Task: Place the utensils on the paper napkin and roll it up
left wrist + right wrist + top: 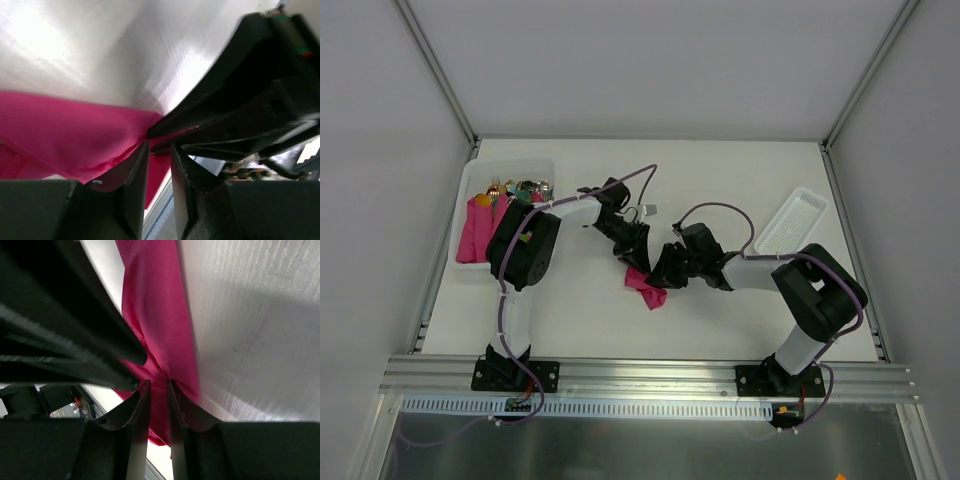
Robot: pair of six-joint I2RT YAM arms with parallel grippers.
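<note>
Paper napkin (pixel 648 291) lies bunched mid worktop (pixel 740 170), well apart from its edges; left hand (pixel 160 150) and right hand (pixel 157 387) both pinch it. Far-left bin (pixel 510 163) holds pink cutlery bundles (pixel 477 230).

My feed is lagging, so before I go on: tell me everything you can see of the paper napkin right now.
The paper napkin is thin magenta-pink paper, plain, bunched into a creased bundle rather than flat. It lies on the white table near the middle, toward the near edge. The left end effector and right end effector meet over it, each pinching a fold between nearly closed fingers. No cutlery shows in it.
</note>
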